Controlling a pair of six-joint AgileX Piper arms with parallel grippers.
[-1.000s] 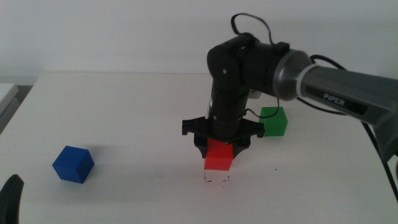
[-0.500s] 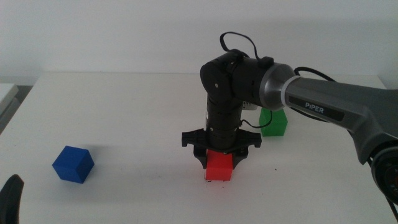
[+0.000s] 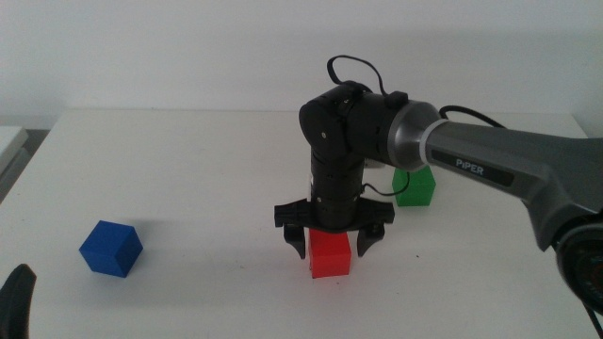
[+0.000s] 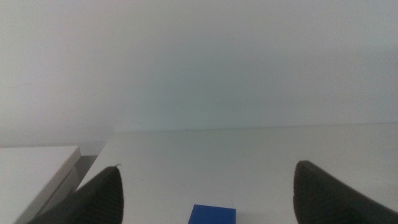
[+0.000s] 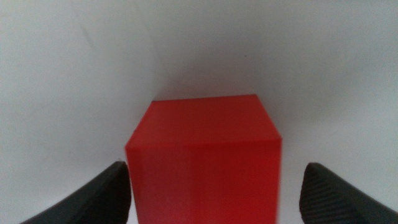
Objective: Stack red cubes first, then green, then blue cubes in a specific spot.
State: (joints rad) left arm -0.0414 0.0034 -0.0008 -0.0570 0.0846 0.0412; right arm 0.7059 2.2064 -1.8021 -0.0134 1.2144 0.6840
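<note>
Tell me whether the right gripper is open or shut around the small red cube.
Open: the right gripper straddles the small red cube, with gaps either side in the wrist view.

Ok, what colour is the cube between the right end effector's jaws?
Bright red cube, clearest in the right wrist view.
</note>
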